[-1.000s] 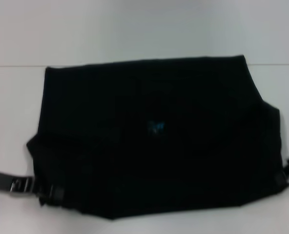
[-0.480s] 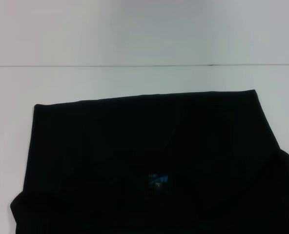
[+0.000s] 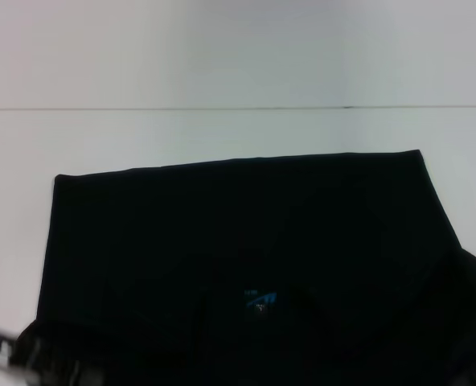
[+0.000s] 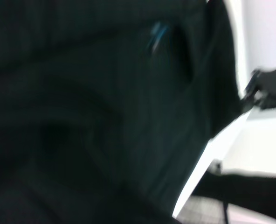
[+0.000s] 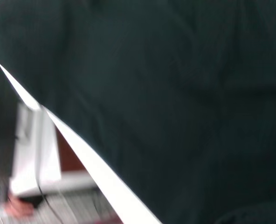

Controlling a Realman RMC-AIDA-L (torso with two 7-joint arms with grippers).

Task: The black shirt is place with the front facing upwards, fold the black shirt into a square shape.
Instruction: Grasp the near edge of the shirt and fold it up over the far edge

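Note:
The black shirt (image 3: 246,257) is folded into a wide band, its far part on the white table and its near edge held up by both my grippers. Its far edge is straight and its small blue logo (image 3: 259,298) faces up near the front. It runs off the bottom of the head view. My left gripper (image 3: 13,358) shows at the shirt's near left corner, partly cut off. The shirt fills the left wrist view (image 4: 91,116), where the logo (image 4: 156,33) shows, and the right wrist view (image 5: 175,102). My right gripper (image 4: 266,86) shows in the left wrist view, beyond the shirt's far side edge.
A thin seam (image 3: 222,108) crosses the table beyond the shirt. The table's front edge (image 5: 82,158) shows in the right wrist view, with floor and furniture below it.
The shirt has slid toward me, its far edge moving from the table seam to mid-table. In the last half second it barely moved and my left gripper came into view at its near left corner.

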